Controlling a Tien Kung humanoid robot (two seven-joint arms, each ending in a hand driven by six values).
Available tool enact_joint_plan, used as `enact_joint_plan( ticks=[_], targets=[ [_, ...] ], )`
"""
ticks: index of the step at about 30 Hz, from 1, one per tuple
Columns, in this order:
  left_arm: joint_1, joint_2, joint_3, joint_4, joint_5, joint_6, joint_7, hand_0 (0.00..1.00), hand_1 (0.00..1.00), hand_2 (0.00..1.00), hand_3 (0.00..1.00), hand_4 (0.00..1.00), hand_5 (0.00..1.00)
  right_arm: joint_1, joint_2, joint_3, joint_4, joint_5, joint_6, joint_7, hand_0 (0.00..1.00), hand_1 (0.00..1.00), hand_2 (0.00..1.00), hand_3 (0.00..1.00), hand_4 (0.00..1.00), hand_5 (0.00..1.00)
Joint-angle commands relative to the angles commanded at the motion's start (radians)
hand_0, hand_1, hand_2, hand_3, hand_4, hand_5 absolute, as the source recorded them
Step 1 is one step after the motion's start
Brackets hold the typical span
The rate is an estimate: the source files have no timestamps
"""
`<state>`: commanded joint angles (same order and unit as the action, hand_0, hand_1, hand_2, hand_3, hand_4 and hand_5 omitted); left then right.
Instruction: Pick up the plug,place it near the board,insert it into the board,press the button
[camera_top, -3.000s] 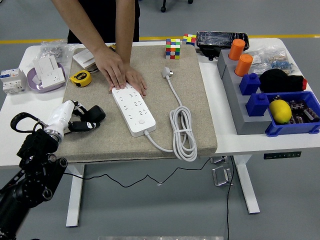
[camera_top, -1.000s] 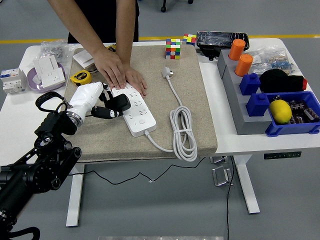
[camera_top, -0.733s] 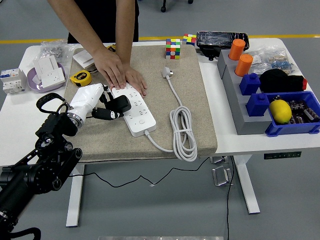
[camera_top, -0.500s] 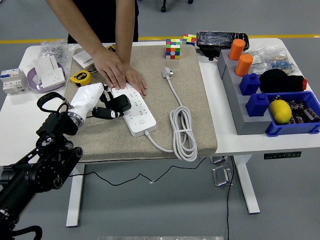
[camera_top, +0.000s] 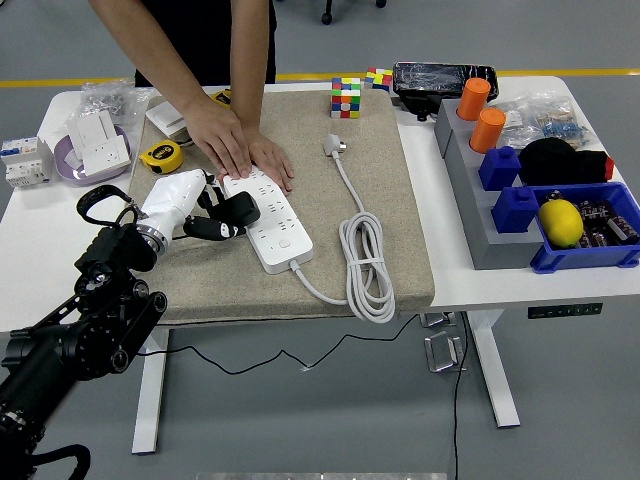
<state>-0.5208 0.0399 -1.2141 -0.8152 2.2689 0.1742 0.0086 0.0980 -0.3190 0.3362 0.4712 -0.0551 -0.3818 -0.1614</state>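
Now we can see the left hand (camera_top: 195, 208) with its fingers curled round a black plug (camera_top: 234, 212). It holds the plug right at the left edge of the board (camera_top: 266, 217), low over it, about halfway along. We cannot tell if the pins are in a hole yet. We think the plug is held this close so it can be pushed down into one of the holes.

At the far end of the board, a person's hand (camera_top: 232, 143) lies flat on it, fingers spread. We think the person presses there so the board does not slide when the plug is pushed in.

The board is long, white, hard and smooth, with rows of small holes. Near the close end of the board is its little button (camera_top: 283, 241). The plug is black, small and chunky. The robot's hand has a shiny white shell and dark fingers.

Under the board lies a tan mat (camera_top: 390, 215) that looks rough, like woven cloth. It may help stop slipping. To the right of the board its thick white cord (camera_top: 362, 262) lies looped up, soft and bendy. The mat lies on the white worktop (camera_top: 30, 235).
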Motion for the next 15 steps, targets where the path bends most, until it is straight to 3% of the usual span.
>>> enact_joint_plan(
  ticks=[15],
  targets=[
    [-0.012,-0.005,0.0,0.016,0.0,0.001,-0.005,0.552,0.48,0.342,0.299,0.642,0.167,-0.001,0.002,0.001,0.0,0.001,0.0,0.001,0.897,0.871,0.842,0.84,0.998,0.998]
  ],
)
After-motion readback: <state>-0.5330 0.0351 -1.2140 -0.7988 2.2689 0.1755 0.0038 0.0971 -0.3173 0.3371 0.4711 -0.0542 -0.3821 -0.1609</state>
